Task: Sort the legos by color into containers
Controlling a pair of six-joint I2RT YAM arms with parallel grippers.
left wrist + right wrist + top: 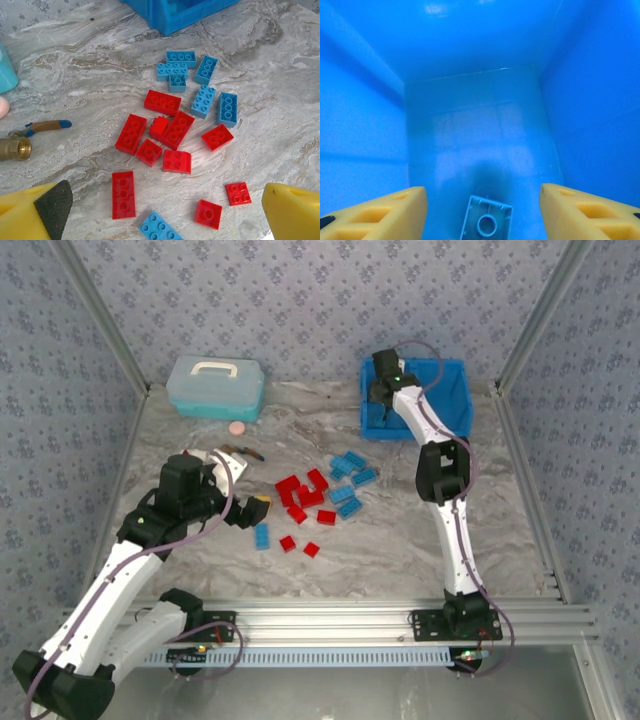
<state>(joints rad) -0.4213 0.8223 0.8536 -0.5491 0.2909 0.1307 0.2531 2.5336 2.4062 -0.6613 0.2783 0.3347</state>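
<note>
Top external: legos (318, 498) lie loose mid-worktop (400, 550), all small flat studded bricks. The red legos (303, 492) are bunched together. The light blue legos (352, 478) sit just beside them on the bin side, and one stray blue brick (262, 536) lies near the left hand (256, 506). The bright blue bin (455, 390) is at back right. The right hand (380, 398) is dipped into its left compartment; finger spread can't be told from here. A teal box (215, 387), pink disc (237, 428) and brass valve (245, 452) are at back left.

Left wrist: the left hand (160, 210) is wide, with yellow fingers (295, 210) at both bottom corners and nothing gripped. Studs are clear here. About ten red legos (175, 130) show, as two-by-four and two-by-two bricks, several touching and one tipped on edge. The light blue legos (205, 100) are grouped behind them, nearer the bin corner (175, 12). The stray blue brick (160, 227) is at the bottom edge. The brass valve (15, 147) has a blue-tipped handle.

Right wrist: this view looks inside the bin (600, 100), with blue walls and floor. One light blue brick (487, 220) lies upside down on the floor, hollow side up. The right hand (482, 190) is wide, its fingers (385, 212) either side of that brick and apart from it.
</note>
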